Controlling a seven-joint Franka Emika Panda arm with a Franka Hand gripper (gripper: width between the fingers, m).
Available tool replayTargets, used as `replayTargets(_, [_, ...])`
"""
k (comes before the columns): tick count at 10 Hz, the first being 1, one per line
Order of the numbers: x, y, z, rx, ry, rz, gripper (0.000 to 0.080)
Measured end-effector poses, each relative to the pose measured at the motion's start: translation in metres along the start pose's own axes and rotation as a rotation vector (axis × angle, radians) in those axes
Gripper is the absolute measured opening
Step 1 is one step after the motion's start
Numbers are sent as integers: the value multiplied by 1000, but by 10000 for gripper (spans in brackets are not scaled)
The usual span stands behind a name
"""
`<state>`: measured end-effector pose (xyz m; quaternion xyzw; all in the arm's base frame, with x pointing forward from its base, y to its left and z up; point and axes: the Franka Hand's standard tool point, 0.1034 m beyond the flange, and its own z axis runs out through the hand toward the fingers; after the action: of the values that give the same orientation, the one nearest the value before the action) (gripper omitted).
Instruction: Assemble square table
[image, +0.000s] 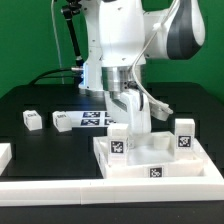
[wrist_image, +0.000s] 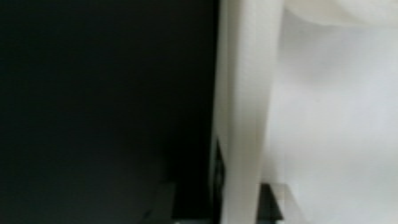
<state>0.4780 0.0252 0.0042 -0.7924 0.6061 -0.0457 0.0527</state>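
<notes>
Your arm hangs wrist-down over the large white plastic square slab (image: 195, 168); your gripper (image: 135, 112) clamps the slab's thin raised wall (image: 138, 128) near its 12 o'clock edge.

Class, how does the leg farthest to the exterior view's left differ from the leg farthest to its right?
Pose: the leftmost leg lies low; the rightmost leg stands upright. Place: the leftmost leg rests on the black table, the rightmost leg on the slab. Both are white tagged blocks.
</notes>
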Motion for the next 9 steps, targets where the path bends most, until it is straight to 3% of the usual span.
replayTargets(2, [23,8,0,5,33,-177,64])
replayTargets(5, [33,10,-1,3,55,-295,64])
replayTargets(9, [70,4,-6,-15,97,-846,64])
